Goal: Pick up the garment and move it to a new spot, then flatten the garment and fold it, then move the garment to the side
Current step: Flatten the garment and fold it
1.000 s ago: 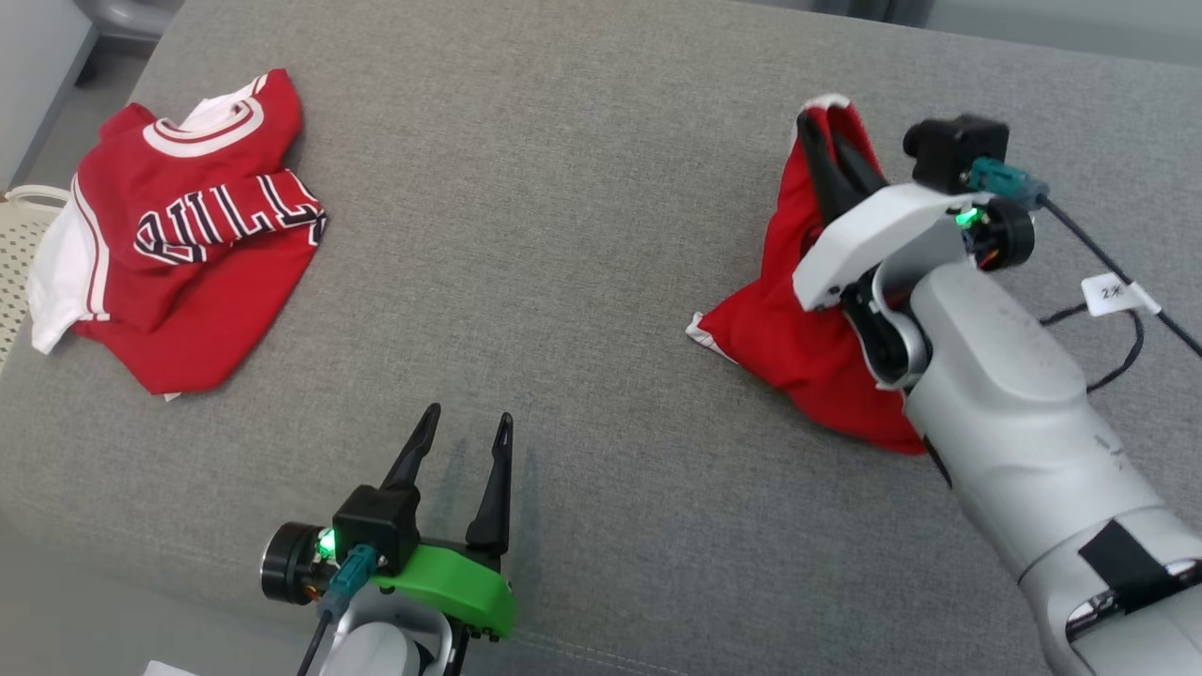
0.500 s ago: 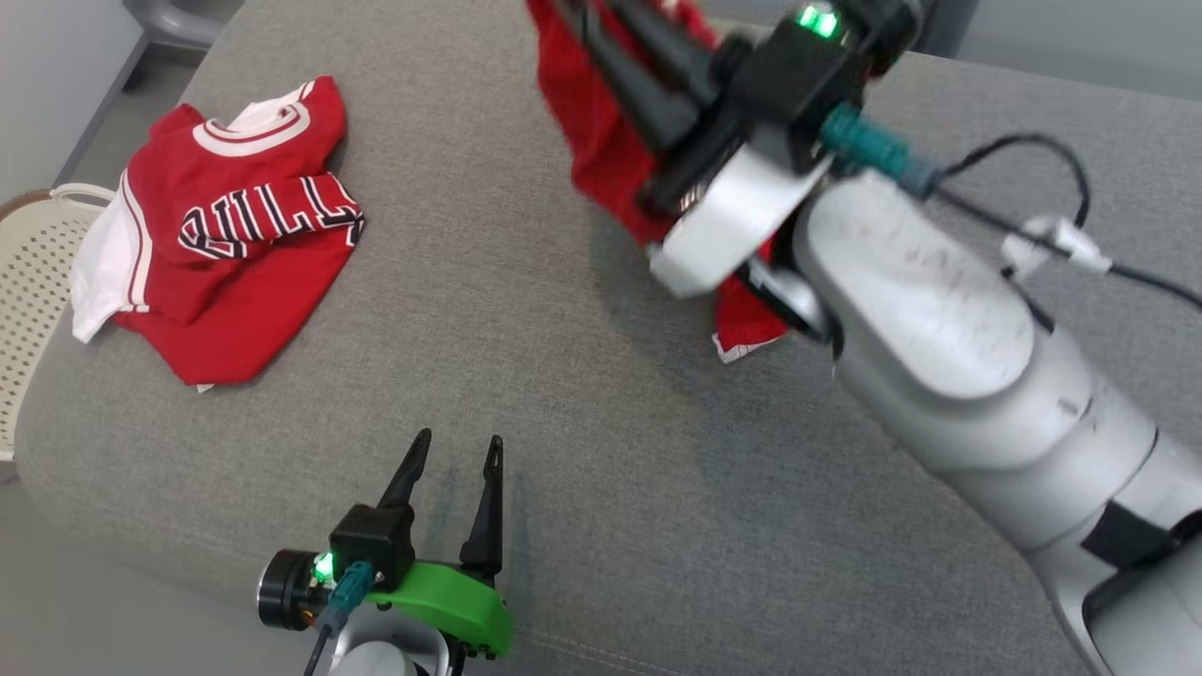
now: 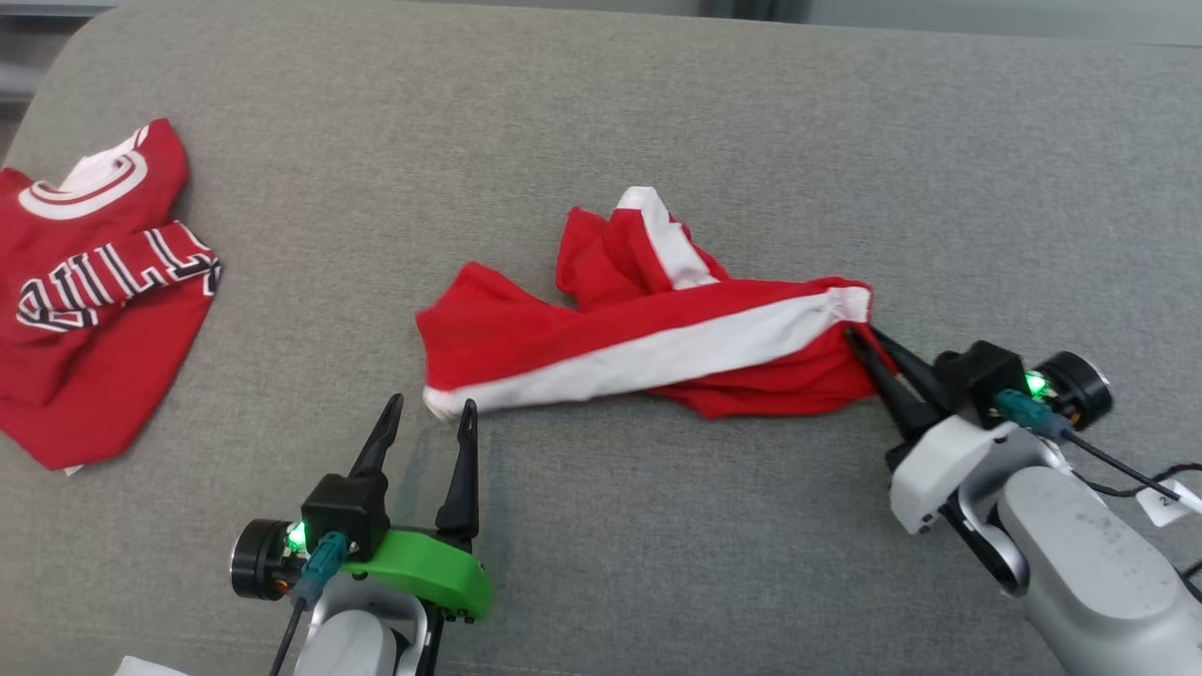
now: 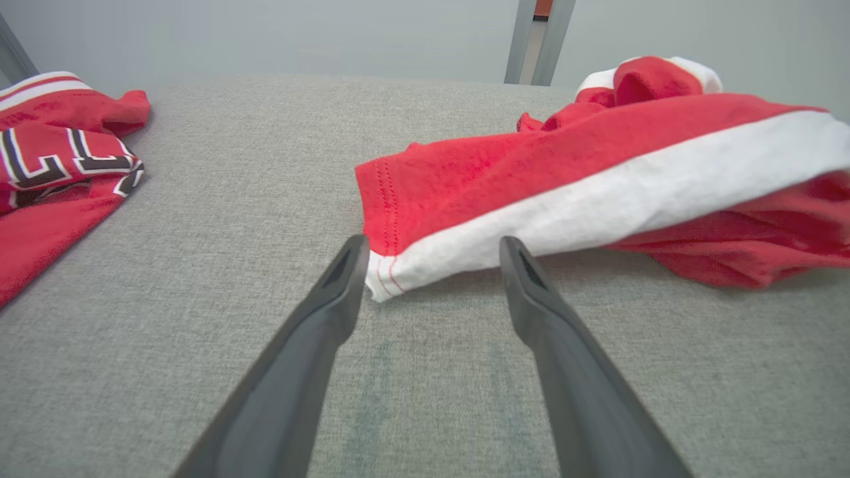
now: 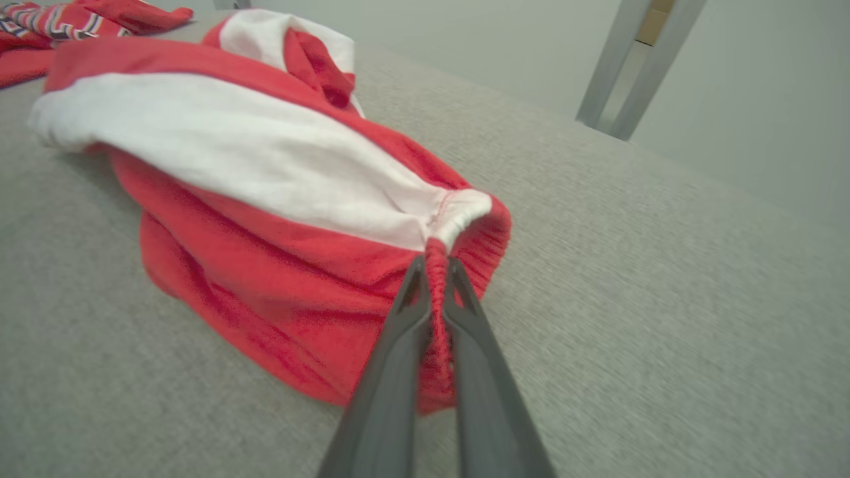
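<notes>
Jersey (image 3: 84, 310) lettering reads "ULL"; right tool (image 3: 856, 336) pinches garment (image 3: 601, 329).

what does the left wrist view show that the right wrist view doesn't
Left wrist view: the open left gripper, aimed at the garment's hem corner. Right wrist view: the right gripper shut on its gathered waistband. Both: the red-and-white garment, the lettered red jersey and the grey cushion.
</notes>
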Controlling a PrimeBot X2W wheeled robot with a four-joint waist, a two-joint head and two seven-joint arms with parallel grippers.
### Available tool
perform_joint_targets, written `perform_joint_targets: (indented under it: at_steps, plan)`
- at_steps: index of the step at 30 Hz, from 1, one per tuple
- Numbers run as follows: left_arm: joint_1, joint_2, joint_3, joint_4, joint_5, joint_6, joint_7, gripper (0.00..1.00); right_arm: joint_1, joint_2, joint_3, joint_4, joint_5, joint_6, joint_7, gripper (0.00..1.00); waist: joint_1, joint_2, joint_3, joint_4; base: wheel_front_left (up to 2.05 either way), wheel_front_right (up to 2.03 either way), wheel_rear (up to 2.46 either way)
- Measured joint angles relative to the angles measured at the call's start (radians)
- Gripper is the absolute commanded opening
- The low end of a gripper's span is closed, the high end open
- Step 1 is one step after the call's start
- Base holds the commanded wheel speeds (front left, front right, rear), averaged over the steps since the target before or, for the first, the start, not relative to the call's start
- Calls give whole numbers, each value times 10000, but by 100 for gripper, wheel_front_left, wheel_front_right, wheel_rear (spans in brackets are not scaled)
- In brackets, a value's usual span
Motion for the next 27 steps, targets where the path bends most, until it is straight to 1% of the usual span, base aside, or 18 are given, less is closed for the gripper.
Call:
perform_joint_targets:
  at_steps: [1,3,7,9,10,13,16,19,23,27]
  plan:
    - [-12,2,56,0,15,-2,0,100,229,58,-546,121,-146,0,0,100,0,0,8,-121,0,0,0]
    - [-12,0,119,12,94,-33,0,100,615,261,-1498,297,-525,-2,0,100,0,0,13,-329,0,0,0]
    - [-1,-2,157,52,163,-59,0,100,1379,1009,-3703,155,-1586,-2,0,100,0,0,-28,-684,0,0,0]
    - [12,-2,198,63,163,-75,0,100,1738,1557,-4690,-313,-2111,-2,0,100,0,0,-81,-814,0,0,0]
    - [18,-2,222,69,163,-84,0,100,1887,1801,-5009,-623,-2307,-2,0,100,0,0,-115,-852,0,0,0]
    - [130,-2,322,35,198,-48,0,100,2316,2658,-5881,-2069,-2892,-2,0,100,0,0,-255,-963,0,0,0]
    - [244,0,564,-46,278,67,0,100,2724,3095,-6261,-3081,-3116,-2,0,100,0,0,-428,-1032,0,0,0]
    - [415,-6,876,-182,353,232,0,100,3082,3252,-6090,-3595,-3204,-2,0,100,0,0,-605,-1094,0,0,0]
    - [749,-2,1172,-165,456,263,0,100,3452,3340,-5887,-3685,-3173,-2,0,100,0,0,-883,-1161,0,0,0]
    - [1079,-2,1312,-92,476,249,0,100,3810,3358,-5476,-3388,-2964,-2,0,100,0,0,-1222,-1195,0,0,0]
